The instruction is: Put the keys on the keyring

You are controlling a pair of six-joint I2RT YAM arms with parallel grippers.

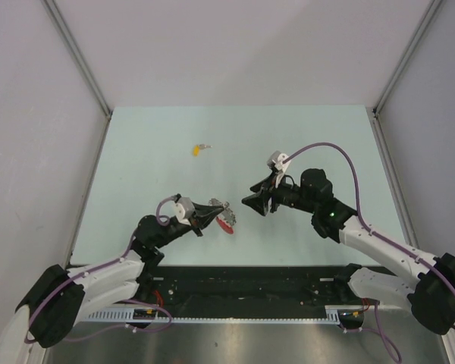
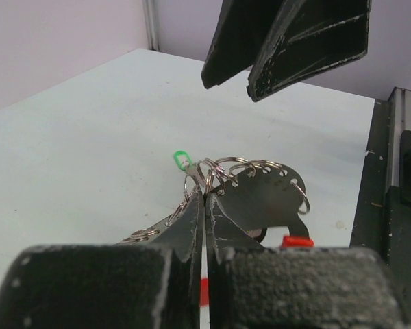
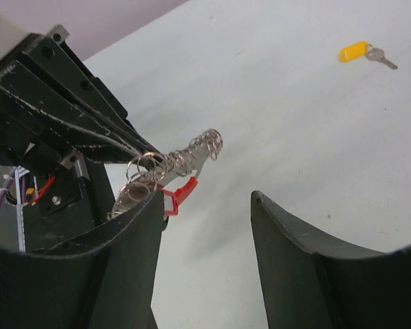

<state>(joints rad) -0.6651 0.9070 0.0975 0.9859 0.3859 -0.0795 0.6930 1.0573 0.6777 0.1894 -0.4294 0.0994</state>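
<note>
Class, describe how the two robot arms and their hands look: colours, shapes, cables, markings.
The left arm and right arm have white lower links, black joints and black forearms. A purple cable loops along each. A small green light glows on the right arm. The left hand and right hand are black, with tapered wedge fingers scuffed pale at the edges.

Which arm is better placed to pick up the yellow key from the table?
Right. The right gripper is open and empty, with the yellow key in its wrist view. The left gripper is shut on the keyring.
</note>
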